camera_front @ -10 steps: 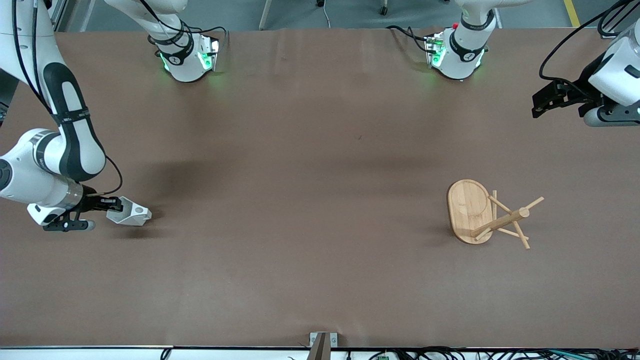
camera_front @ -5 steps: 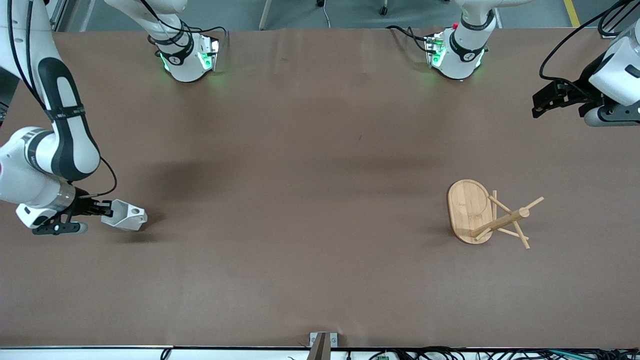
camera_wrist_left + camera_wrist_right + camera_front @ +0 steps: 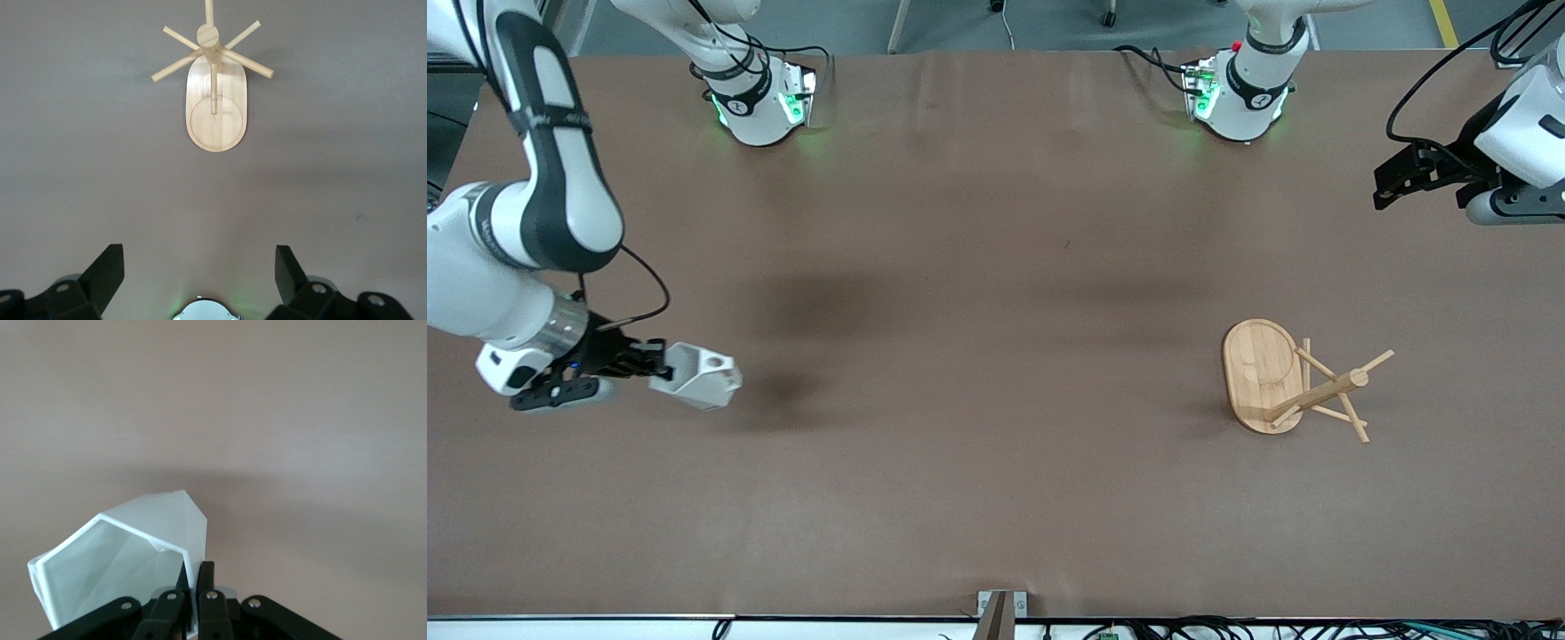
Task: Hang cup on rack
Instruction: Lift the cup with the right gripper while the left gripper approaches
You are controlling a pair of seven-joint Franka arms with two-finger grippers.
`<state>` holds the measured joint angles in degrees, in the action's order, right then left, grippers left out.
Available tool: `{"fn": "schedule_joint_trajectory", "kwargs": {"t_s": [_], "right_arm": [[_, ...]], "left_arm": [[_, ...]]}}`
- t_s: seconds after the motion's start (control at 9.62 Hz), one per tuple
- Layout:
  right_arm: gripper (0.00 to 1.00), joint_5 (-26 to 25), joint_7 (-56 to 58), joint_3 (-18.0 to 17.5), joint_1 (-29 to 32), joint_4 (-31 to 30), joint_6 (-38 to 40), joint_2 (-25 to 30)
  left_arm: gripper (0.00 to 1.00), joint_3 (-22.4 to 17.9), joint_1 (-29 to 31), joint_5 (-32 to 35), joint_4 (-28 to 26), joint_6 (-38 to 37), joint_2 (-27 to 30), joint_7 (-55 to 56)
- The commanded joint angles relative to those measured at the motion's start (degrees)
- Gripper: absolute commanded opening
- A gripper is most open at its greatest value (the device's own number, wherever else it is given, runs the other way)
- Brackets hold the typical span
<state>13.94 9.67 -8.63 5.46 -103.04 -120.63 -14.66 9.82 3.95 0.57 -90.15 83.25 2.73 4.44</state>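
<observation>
While the left pincer point(image 3: 199, 280) waits released, the right pincer point(image 3: 643, 363) grasps the cup point(image 3: 696, 376) (rim-pinched) — aloft.

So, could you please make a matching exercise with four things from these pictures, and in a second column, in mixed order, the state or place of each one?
Column one:
1. cup
2. rack
3. left gripper
4. right gripper

Column two:
A. open, holding nothing, waiting over the left arm's end of the table
B. stands on the table toward the left arm's end
C. shut on the rim of a white thing
D. held tilted above the table, toward the right arm's end

Pairs: 1-D, 2-B, 3-A, 4-C
</observation>
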Motion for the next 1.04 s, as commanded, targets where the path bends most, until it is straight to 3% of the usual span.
{"fn": "schedule_joint_trajectory", "kwargs": {"t_s": [0.0,0.31,0.73,0.94], "right_arm": [[0.00,11.0,-5.1,-5.0,0.5,4.8,4.2,0.5],[0.00,27.6,-5.4,-5.1,-5.4,7.2,4.2,0.2],[0.00,46.8,-4.6,-5.1,-10.0,7.3,3.8,-0.9],[0.00,50.6,-4.6,-7.0,-10.1,7.5,4.3,-2.4]], "left_arm": [[1.00,1.6,-1.9,-1.4,2.8,-0.8,-2.5,-5.2],[1.00,7.0,-5.1,-4.8,4.7,-0.5,-3.3,-11.1],[1.00,18.6,-5.8,-5.7,6.9,6.1,-3.6,-18.5],[1.00,25.1,-5.9,-5.0,6.8,13.0,-5.2,-19.8]]}}
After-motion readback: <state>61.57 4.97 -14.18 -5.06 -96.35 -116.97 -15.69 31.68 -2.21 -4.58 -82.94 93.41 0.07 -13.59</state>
